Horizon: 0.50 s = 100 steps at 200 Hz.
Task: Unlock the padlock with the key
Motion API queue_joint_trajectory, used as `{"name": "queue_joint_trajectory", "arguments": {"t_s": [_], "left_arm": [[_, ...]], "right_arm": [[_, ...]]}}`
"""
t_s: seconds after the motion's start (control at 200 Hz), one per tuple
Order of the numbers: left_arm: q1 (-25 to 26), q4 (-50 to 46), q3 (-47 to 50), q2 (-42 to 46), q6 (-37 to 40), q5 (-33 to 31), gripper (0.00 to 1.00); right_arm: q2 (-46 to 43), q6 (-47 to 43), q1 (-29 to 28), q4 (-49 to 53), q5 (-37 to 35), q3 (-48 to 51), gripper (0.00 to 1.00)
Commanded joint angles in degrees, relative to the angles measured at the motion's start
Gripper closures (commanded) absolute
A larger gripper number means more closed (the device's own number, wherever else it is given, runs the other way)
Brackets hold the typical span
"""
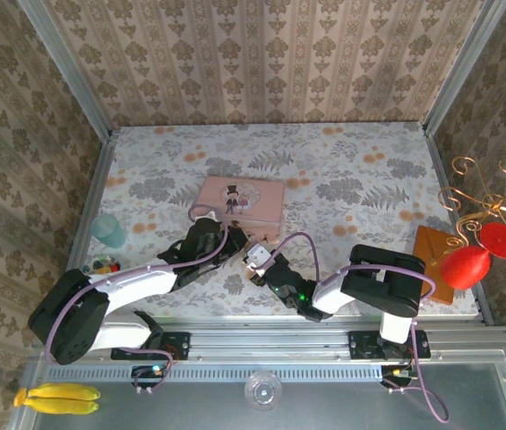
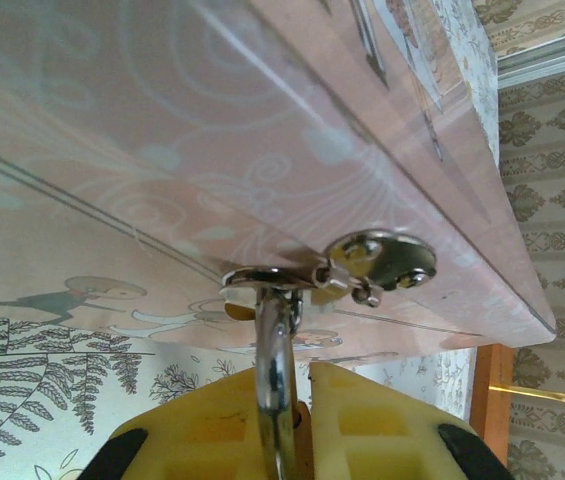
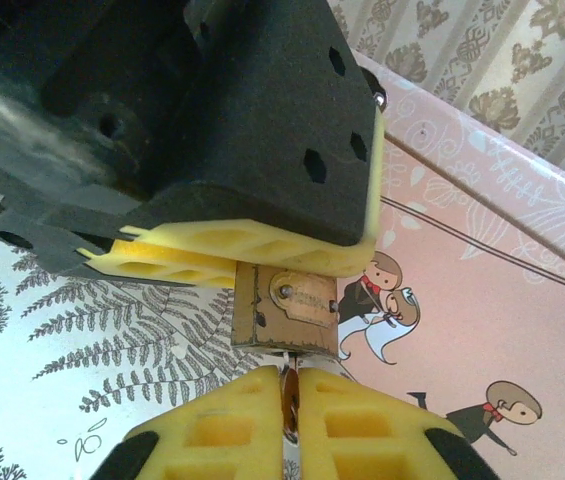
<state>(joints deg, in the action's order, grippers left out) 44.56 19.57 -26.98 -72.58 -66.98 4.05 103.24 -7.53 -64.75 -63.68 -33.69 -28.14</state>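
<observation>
Right jaws are clenched on the key (image 3: 289,398), a thin dark sliver pinched between their yellow pads (image 3: 362,425). Its tip is up against the underside of the padlock (image 3: 287,312); how far it sits in the keyhole cannot be told. Left jaws, just beyond, are grasping the padlock, with the brass body poking out below their own pads and the silvery shackle (image 2: 274,350) running up between them. The shackle is hooked through the shiny hasp (image 2: 377,262) on the front wall of the pink tin (image 1: 241,197), whose lid is shut, so its contents are hidden. Left of the tin, near the edge of the surface (image 1: 351,170), stands a green cup (image 1: 107,231); what it holds cannot be made out.
</observation>
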Motion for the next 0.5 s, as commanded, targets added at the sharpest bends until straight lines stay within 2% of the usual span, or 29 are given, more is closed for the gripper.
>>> {"name": "queue_joint_trajectory", "arguments": {"t_s": [0.0, 0.15, 0.3, 0.4, 0.495], "left_arm": [[0.53, 5.59, -1.93, -0.75, 1.23, 1.39, 1.00], [0.49, 6.57, -2.01, -2.01, 1.15, 1.57, 1.00], [0.52, 7.78, -2.59, -4.47, 1.72, 1.82, 0.97], [0.53, 10.27, -3.45, -7.49, 3.11, 3.33, 0.90], [0.61, 10.41, -4.72, -9.86, 4.55, 4.99, 0.82]], "right_arm": [[-1.36, 5.06, 0.24, 1.72, 0.17, -1.19, 0.92], [-2.90, 9.42, 0.97, 2.48, 2.81, -0.35, 0.95], [-7.02, 18.42, 3.52, 9.68, 10.14, -0.52, 0.99], [-9.01, 25.41, 6.98, 17.01, 18.40, -1.82, 1.00], [-9.87, 27.06, 8.16, 19.35, 20.27, -1.57, 1.00]]}}
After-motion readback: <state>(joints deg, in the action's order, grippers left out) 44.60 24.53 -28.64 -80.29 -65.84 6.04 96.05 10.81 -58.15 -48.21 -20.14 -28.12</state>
